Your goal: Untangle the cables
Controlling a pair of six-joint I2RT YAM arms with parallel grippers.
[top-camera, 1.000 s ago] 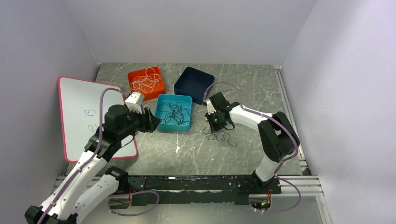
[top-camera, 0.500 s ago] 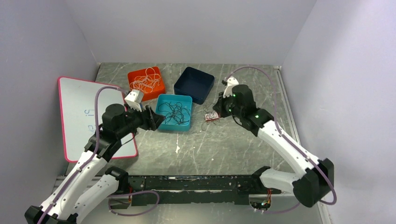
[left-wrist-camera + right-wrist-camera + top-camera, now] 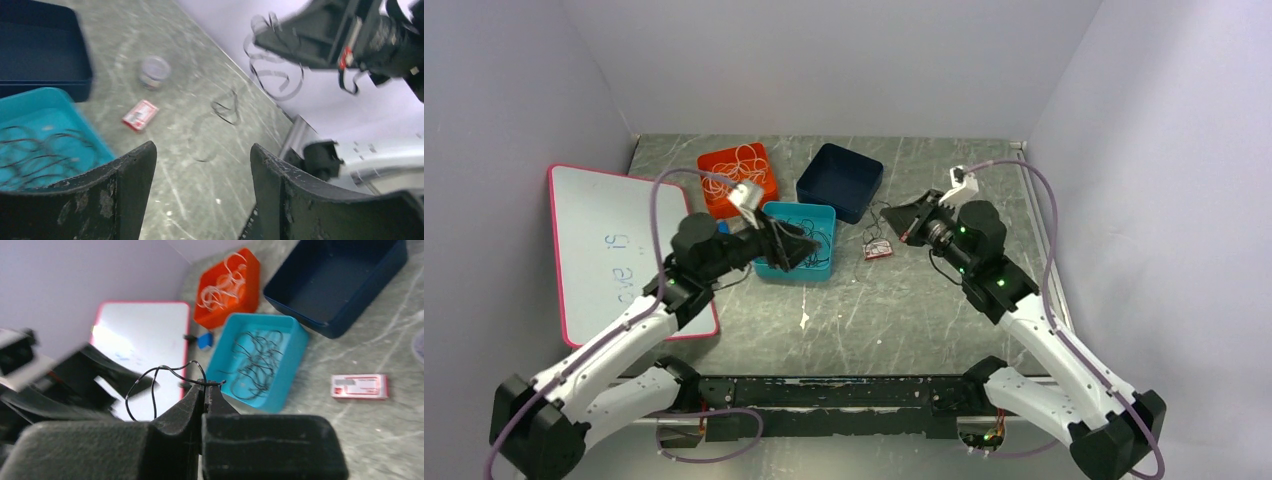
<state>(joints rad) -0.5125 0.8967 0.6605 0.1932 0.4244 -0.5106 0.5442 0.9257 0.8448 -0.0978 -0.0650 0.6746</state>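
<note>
My right gripper [image 3: 906,222] is shut on a thin black cable [image 3: 150,376] and holds it in the air right of the teal tray [image 3: 766,262]. In the right wrist view the cable loops out to the left of my closed fingertips [image 3: 205,386]. The left wrist view shows the same cable [image 3: 272,75] hanging from that gripper. My left gripper [image 3: 802,245] is open and empty over the teal tray's near side, its jaws [image 3: 202,150] wide apart. The teal tray holds several black cables [image 3: 257,360].
An orange tray [image 3: 738,175] with pale cables and a dark blue tray [image 3: 840,180] stand at the back. A whiteboard [image 3: 604,240] lies at the left. A red card [image 3: 877,251] lies on the table near the right gripper, and a small round lid [image 3: 154,71] beyond it.
My right gripper has risen from the table with the black cable. My left gripper has moved right, over the teal tray.
</note>
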